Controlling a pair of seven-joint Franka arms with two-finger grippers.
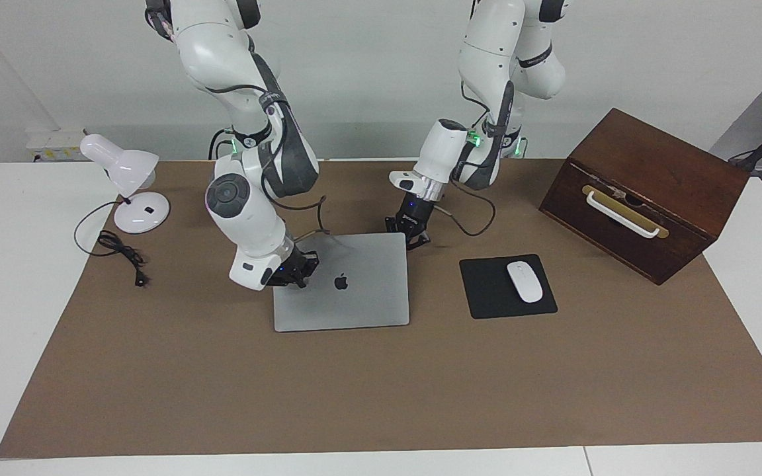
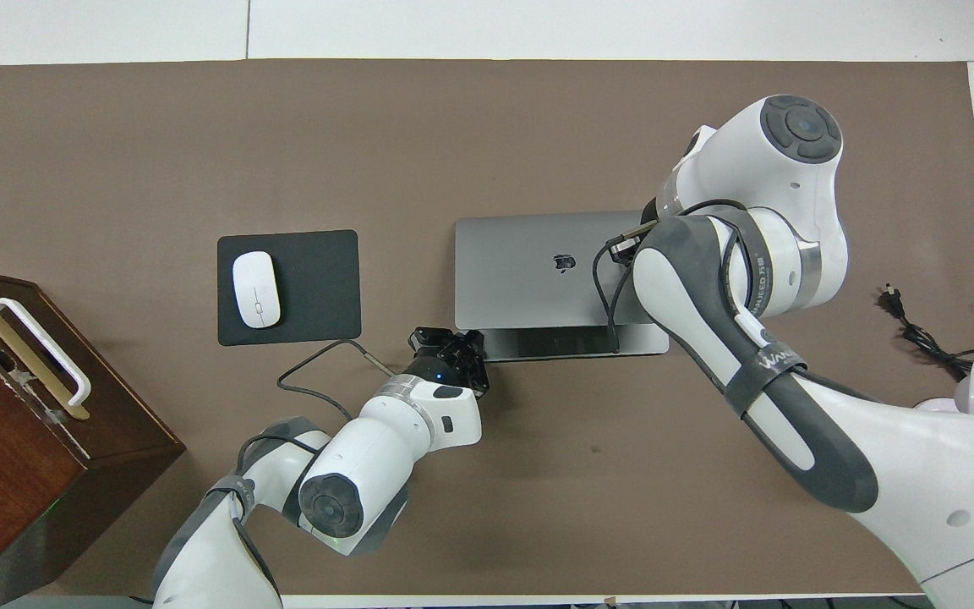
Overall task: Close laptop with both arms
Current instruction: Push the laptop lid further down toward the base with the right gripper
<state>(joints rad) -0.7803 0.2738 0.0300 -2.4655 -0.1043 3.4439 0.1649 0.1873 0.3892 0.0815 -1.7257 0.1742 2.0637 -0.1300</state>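
The slim silver-grey metal laptop (image 1: 341, 282) lies on the brown table mat, beside the black mouse pad (image 1: 487, 291) with its white mouse (image 1: 525, 281). Its lid is nearly down — in the overhead view a strip of the base (image 2: 571, 341) shows at the edge nearer the robots, so it does not look fully shut.

The right gripper (image 1: 294, 268) sits at the lid's edge toward the right arm's end of the table; its wrist hides the fingers, so I cannot tell how its jaws stand. The left gripper (image 1: 411, 233) is at the lid's corner nearest the robots, toward the mouse pad; whether its jaws are spread or pressed together I cannot tell either.

Likely risks: uneven pressing from the two arms could twist the thin lid or slide the laptop across the mat, and a finger caught between lid and base would stop it closing. Hard metal tips may also scratch the lid.

Readable marks: a dark apple logo (image 1: 340, 282) on the lid, and "WANUSEO"-like lettering (image 2: 759, 279) on the right arm's band — not clear enough to be sure.
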